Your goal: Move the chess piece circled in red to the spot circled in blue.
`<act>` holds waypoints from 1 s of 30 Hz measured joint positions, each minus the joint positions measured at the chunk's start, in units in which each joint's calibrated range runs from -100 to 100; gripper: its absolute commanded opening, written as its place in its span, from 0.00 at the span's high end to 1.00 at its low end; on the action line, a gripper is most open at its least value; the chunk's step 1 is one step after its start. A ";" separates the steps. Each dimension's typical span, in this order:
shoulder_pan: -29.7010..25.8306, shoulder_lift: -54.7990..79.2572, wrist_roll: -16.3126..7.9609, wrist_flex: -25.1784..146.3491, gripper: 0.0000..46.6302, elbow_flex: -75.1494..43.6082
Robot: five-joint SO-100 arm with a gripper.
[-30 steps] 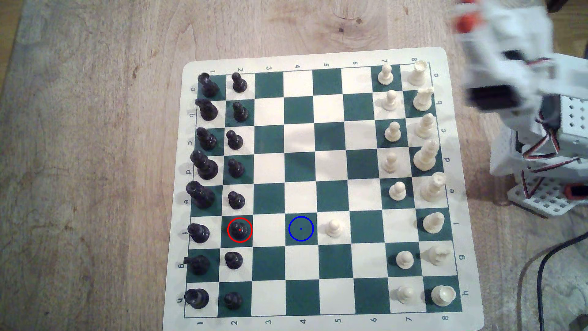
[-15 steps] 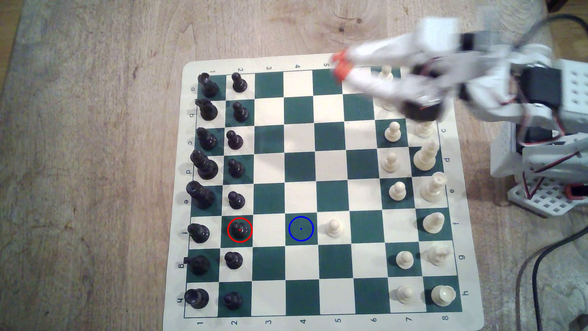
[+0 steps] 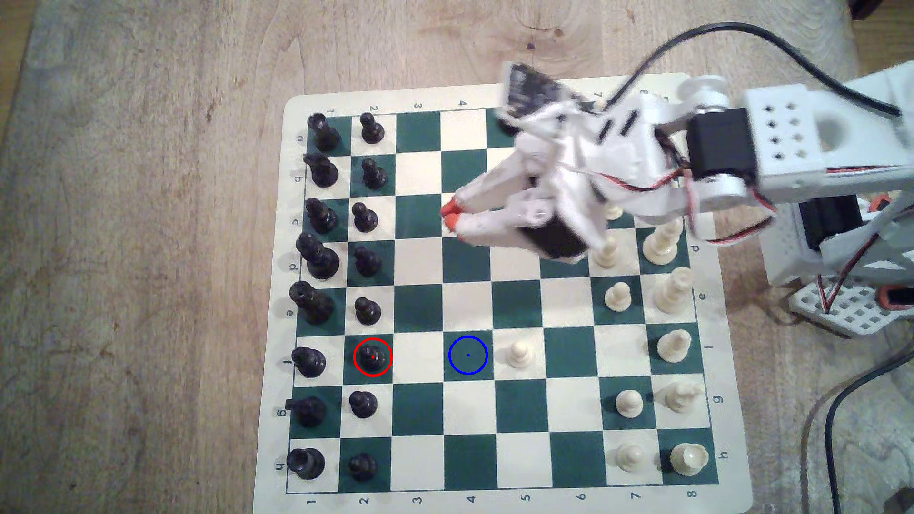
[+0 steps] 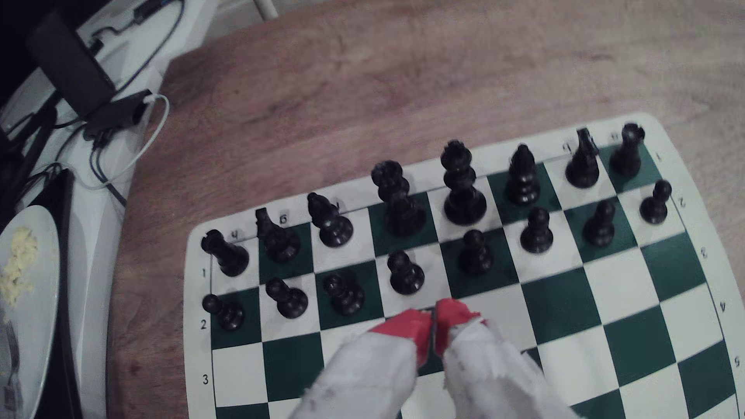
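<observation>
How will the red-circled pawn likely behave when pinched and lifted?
The pawn looks glossy, so it may slip between the pads. Its round head over a flared base suggests it could tip if nudged. Neighbouring pawns stand close, so a wide tool might bump them.

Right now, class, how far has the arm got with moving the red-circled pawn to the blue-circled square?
Nothing is finished yet: the black pawn sits in its red ring and the blue-ringed square is bare. In hand: the pincer, tips together and empty, is over the board's middle, well short of the pawn. Left: reach the pawn, open, grip, carry it two squares towards the white pawn, release.
</observation>
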 measured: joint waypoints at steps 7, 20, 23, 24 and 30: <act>-0.22 16.51 -2.44 12.75 0.96 -21.15; -4.20 31.84 -3.52 16.73 0.64 -35.52; -4.72 35.02 -3.52 16.73 0.63 -37.96; -4.87 35.78 -3.52 16.73 0.63 -38.77; -4.87 44.99 -3.52 18.73 0.62 -47.54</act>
